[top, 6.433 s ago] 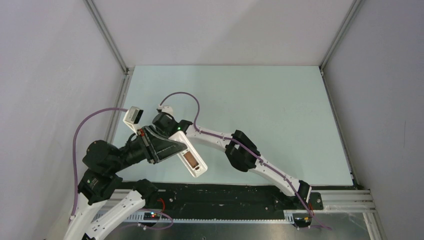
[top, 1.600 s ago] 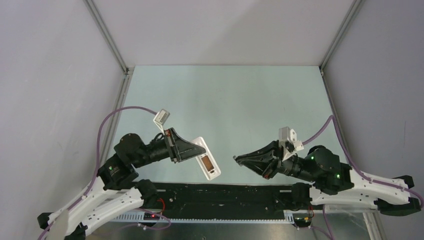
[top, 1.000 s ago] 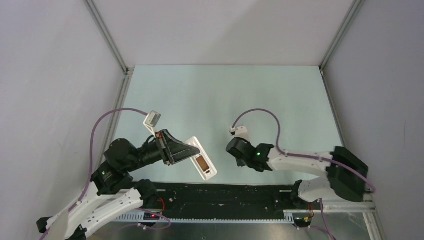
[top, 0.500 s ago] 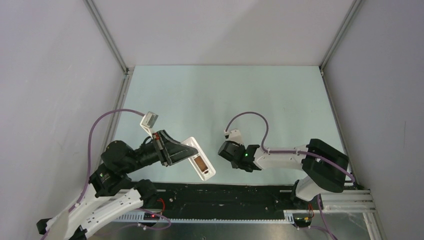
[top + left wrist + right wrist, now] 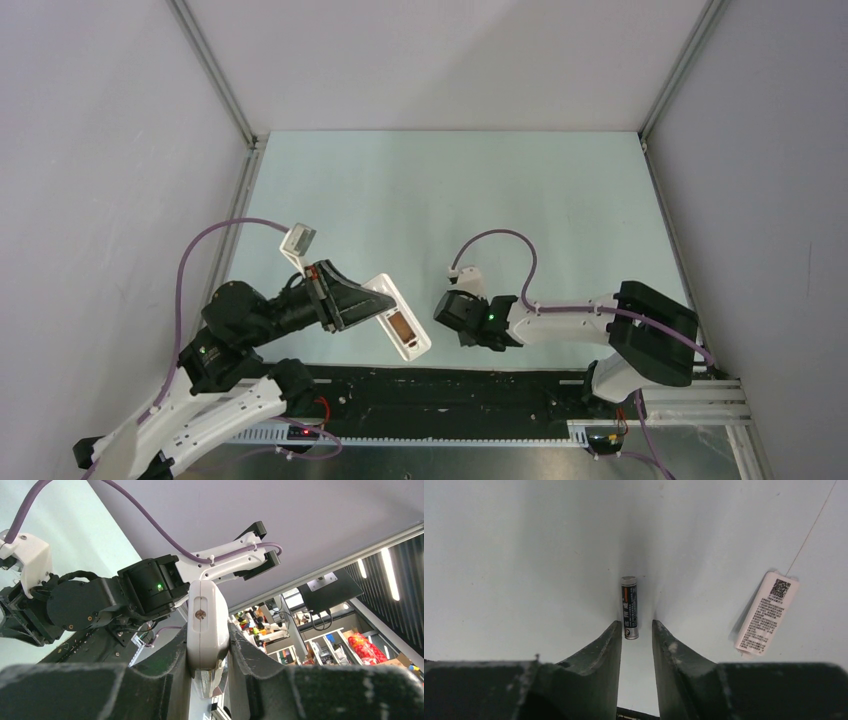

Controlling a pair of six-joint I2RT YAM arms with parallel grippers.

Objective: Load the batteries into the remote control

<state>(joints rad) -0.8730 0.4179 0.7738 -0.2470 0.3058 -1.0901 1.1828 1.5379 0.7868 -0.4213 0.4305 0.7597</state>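
right gripper [image 5: 635, 627]: spread a little, pointing down at the table [image 5: 524, 555], one tip on each side of the near end of the battery; not yet pressing on the cell, as far as can be seen.
battery [image 5: 629, 607]: lying flat on the table, long axis running away from the wrist camera, lighter cap at the far end. only one in view.
handling of battery: probably light, hard and smooth. round, so likely to roll or to slip out if pinched close to one end. better taken across the middle of the body, pads on the two long sides.
labelled white piece [image 5: 767, 611]: flat on the table, right of the battery and well apart from it. perhaps the cover of the remote, cannot tell.
left gripper [image 5: 207, 632]: pressed together on the remote control [image 5: 206, 610], pinching the two broad faces, held up off the table.
handling of remote control: stiff plastic slab, probably light. brownish open bay [image 5: 403, 327] turned upward in the top view. could tilt in the pinch when a cell is pushed in, so needs a firm hold.
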